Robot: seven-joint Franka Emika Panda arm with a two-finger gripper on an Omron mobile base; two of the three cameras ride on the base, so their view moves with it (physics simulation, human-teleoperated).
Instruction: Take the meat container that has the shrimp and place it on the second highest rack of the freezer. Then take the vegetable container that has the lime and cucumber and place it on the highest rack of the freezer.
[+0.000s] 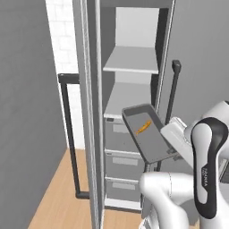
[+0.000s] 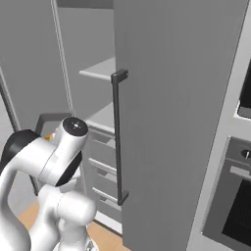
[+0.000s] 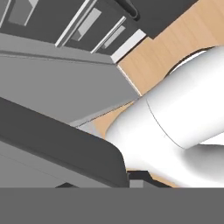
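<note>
The meat container [image 1: 147, 134], a dark grey tray, hangs tilted in front of the open freezer [image 1: 130, 85], at the height of its top drawer. The small orange shrimp [image 1: 143, 127] lies on the tray's floor. My gripper [image 1: 173, 151] is shut on the tray's near right rim, mostly hidden behind the white hand. In the hand view the tray's dark rim [image 3: 65, 148] crosses the lower left. From the right, a corner of the tray [image 2: 49, 117] peeks out behind my arm. The vegetable container, lime and cucumber are out of view.
Two pale shelves [image 1: 132, 60] [image 1: 129, 96] sit above several grey drawers [image 1: 121, 163]. The freezer door with its black bar handle [image 1: 68, 134] stands open at the left. A closed grey door with a handle [image 2: 117, 137] and an oven [image 2: 235, 196] are to the right.
</note>
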